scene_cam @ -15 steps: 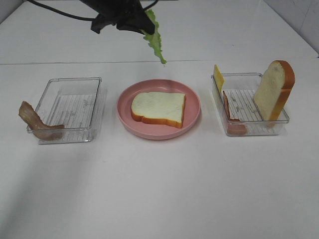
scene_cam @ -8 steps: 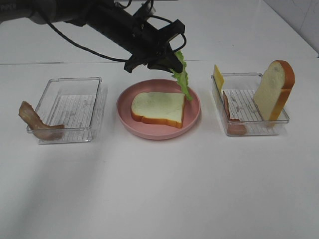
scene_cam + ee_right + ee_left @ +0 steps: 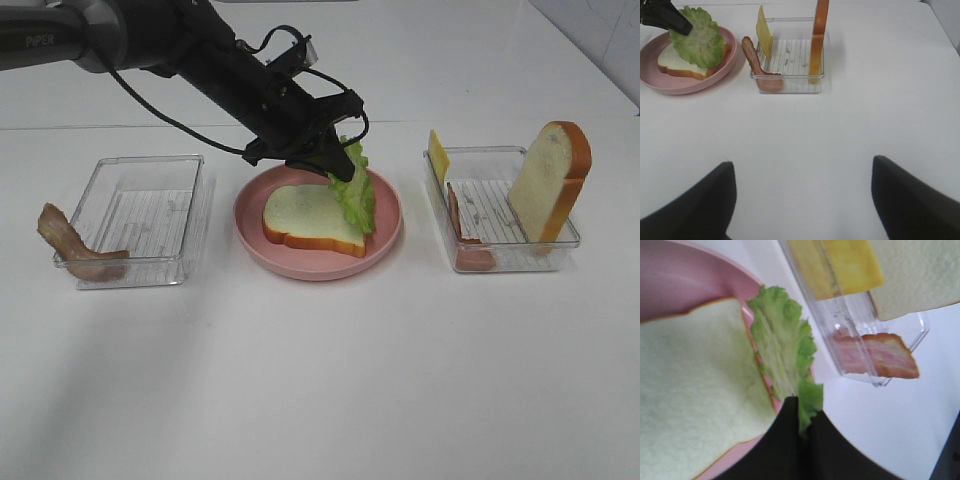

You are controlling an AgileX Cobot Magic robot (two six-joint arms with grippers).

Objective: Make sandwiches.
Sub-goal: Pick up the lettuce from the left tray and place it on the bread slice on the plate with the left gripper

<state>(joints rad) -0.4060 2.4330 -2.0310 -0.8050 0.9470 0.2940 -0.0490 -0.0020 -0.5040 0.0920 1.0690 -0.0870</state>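
The left pincer (image 3: 338,165) was clamped on one end of a ruffled green lettuce leaf (image 3: 353,195). In the left wrist view its two dark fingers met on the leaf's stem edge. The crinkled, veined leaf hung down and touched the right end of a flat bread slice (image 3: 305,215). That slice was soft white with an orange-brown crust, and it lay in a round, glossy pink plate (image 3: 243,215) at the middle of the white counter (image 3: 320,380). The black left arm reached in from the far left, with cables looping over it, and it hid the plate's far rim.

To the left of the plate sat a clear ribbed plastic container (image 3: 140,160). A wavy brown bacon strip (image 3: 70,245) was draped over its near-left corner. To the right of the plate stood a matching clear container (image 3: 505,258). A second thick bread slice (image 3: 545,185) stood upright in it, leaning on the right wall. A thin yellow cheese square (image 3: 438,155) stood on edge at its far-left corner and poked above the rim. A pinkish streaked ham strip (image 3: 458,220) leaned along its left wall.

The right pincer (image 3: 802,200) hung over bare counter on the near right, well apart from everything. Its two dark fingers were spread wide and held nothing.
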